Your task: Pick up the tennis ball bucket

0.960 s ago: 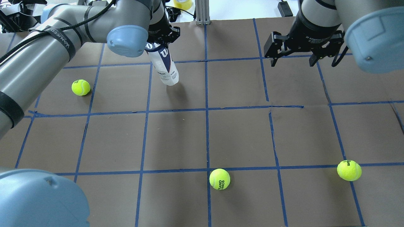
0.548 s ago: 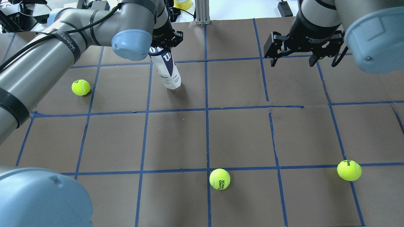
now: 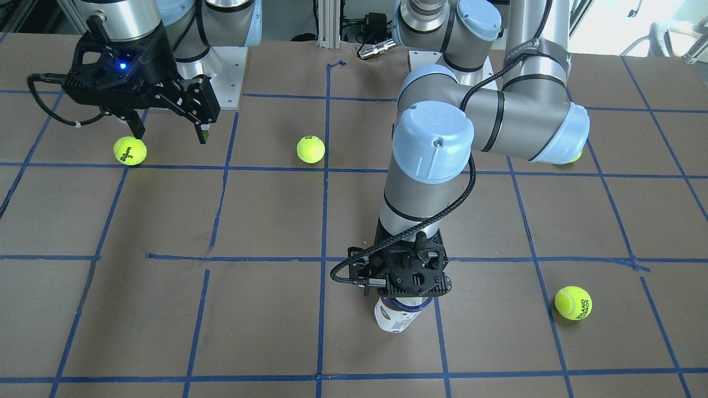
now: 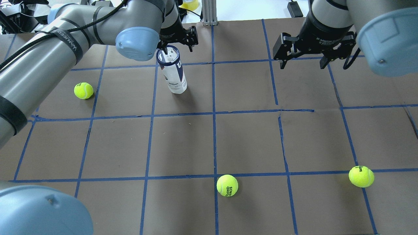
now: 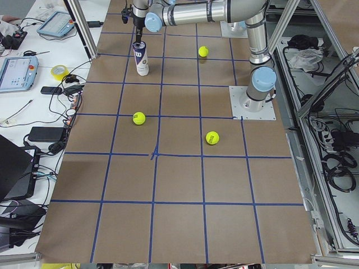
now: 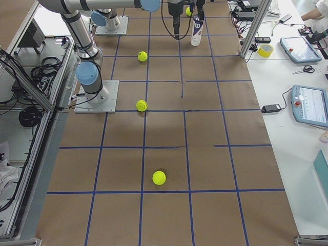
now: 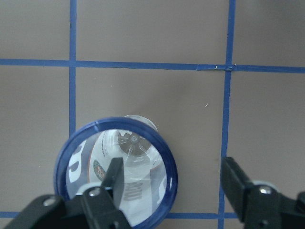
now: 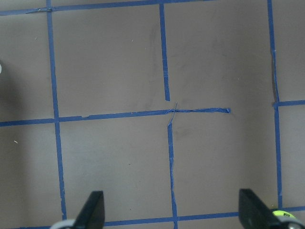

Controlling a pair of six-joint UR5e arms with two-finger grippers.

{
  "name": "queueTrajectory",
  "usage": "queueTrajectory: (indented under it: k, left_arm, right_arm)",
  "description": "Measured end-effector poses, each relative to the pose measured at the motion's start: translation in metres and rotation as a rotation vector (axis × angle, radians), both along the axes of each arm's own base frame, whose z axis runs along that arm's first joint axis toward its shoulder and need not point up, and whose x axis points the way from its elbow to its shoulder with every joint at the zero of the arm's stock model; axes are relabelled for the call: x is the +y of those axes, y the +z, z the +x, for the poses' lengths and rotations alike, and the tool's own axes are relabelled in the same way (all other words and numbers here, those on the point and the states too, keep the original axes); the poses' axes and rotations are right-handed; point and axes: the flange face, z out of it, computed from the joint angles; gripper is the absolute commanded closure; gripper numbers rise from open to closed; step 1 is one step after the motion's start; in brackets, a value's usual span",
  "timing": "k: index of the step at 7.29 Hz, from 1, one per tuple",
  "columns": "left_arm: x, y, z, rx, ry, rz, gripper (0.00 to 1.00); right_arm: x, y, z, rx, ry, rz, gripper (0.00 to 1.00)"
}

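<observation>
The tennis ball bucket [image 4: 174, 75] is a slim white can with a navy band and a "W". It stands upright and open-topped on the brown table, far left of centre. It also shows in the front view [image 3: 395, 319]. My left gripper [image 4: 179, 45] hovers just above its mouth with jaws open. In the left wrist view one finger [image 7: 114, 179] hangs over the can's mouth [image 7: 136, 143] and the other is outside its rim, neither gripping it. My right gripper [image 4: 304, 62] is open and empty above the table's far right.
Loose tennis balls lie at the left [image 4: 83, 90], near centre [image 4: 227, 185] and near right [image 4: 361, 176]. Blue tape lines grid the brown table [image 4: 248, 140]. An aluminium post [image 4: 209, 13] stands at the far edge behind the can.
The left gripper held the can tilted by its top, set it down upright, then opened and shifted slightly right. The right arm has not moved.
</observation>
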Motion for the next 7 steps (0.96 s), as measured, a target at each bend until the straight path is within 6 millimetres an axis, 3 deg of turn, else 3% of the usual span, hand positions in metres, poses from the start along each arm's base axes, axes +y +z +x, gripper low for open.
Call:
queueTrajectory:
  k: [2, 4, 5, 7]
  left_arm:
    - [0.014, 0.054, 0.01, -0.01, -0.007, 0.047, 0.0]
    - [0.032, 0.105, 0.046, -0.023, -0.019, 0.083, 0.0]
    - [0.042, 0.116, 0.064, -0.031, -0.03, 0.094, 0.0]
    - [0.058, 0.106, 0.096, -0.04, -0.002, 0.115, 0.0]
  right_arm:
    - [0.0, 0.0, 0.0, 0.0, 0.001, 0.001, 0.0]
    - [0.0, 0.0, 0.0, 0.0, 0.002, 0.001, 0.0]
    - [0.0, 0.0, 0.0, 0.0, 0.002, 0.001, 0.0]
    - [0.0, 0.0, 0.0, 0.0, 0.003, 0.0, 0.0]
